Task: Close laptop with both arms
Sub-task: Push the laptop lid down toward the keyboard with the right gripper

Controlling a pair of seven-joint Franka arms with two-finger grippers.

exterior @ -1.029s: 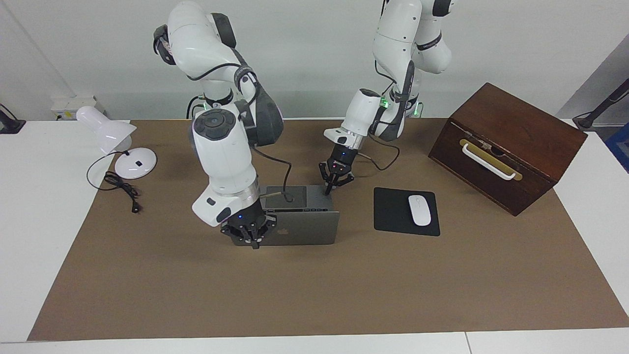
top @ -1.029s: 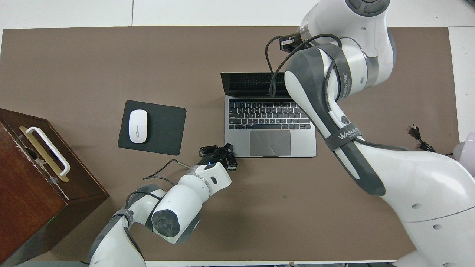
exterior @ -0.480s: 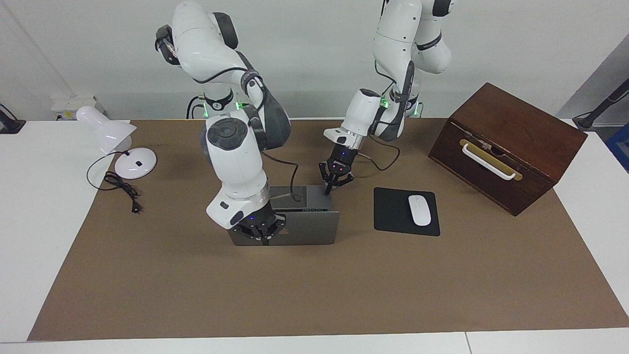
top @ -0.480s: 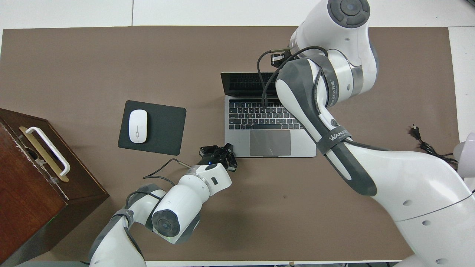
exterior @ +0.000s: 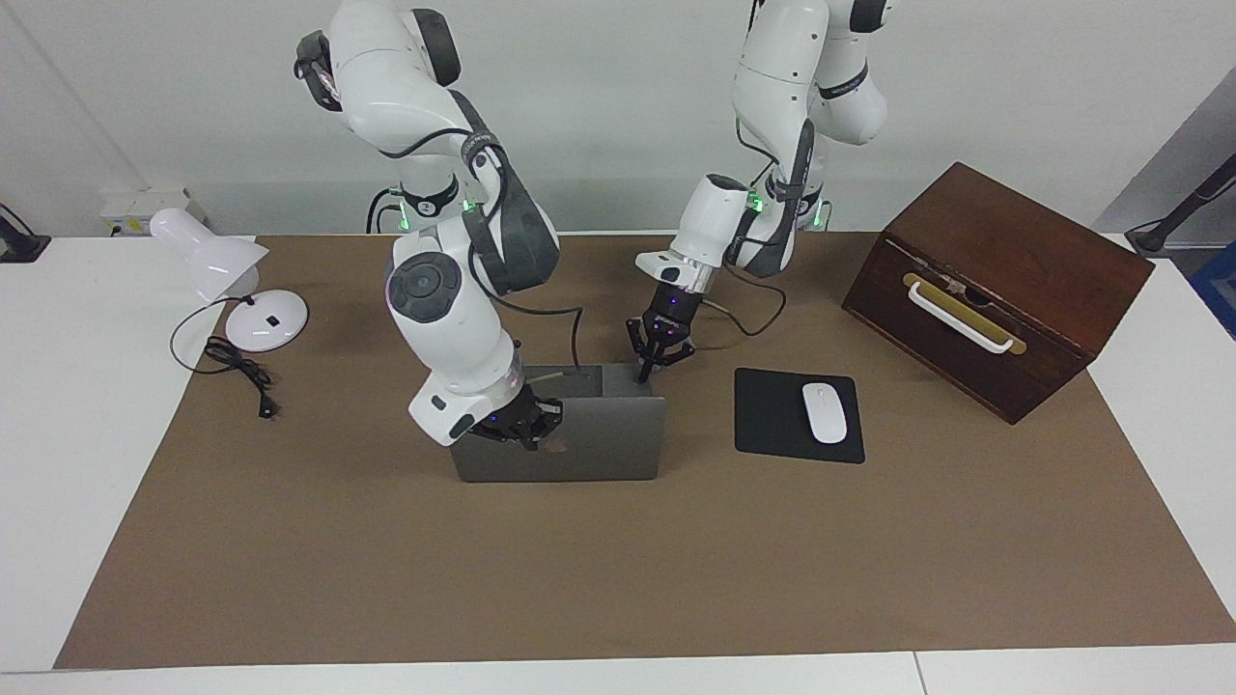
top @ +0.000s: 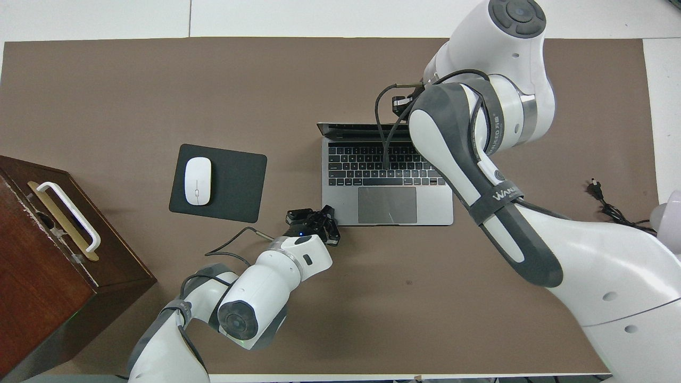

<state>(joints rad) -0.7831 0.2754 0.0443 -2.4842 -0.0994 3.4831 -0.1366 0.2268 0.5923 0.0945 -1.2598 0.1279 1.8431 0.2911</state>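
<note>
With both fingertips together, the right pincer (exterior: 529, 431) is pressing the half-lowered laptop (exterior: 579, 444) lid while the left pincer (exterior: 645, 365) is pinning its base.

Mouse (top: 197, 180) on pad (top: 234, 186) beside laptop (top: 387, 181)

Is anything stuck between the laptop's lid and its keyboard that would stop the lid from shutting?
Nothing visible. The laptop shows a bare keyboard and trackpad. The right gripper is against the lid's back, and the left gripper, shut, sits at the base's corner nearest the robots, off the keys.
</note>
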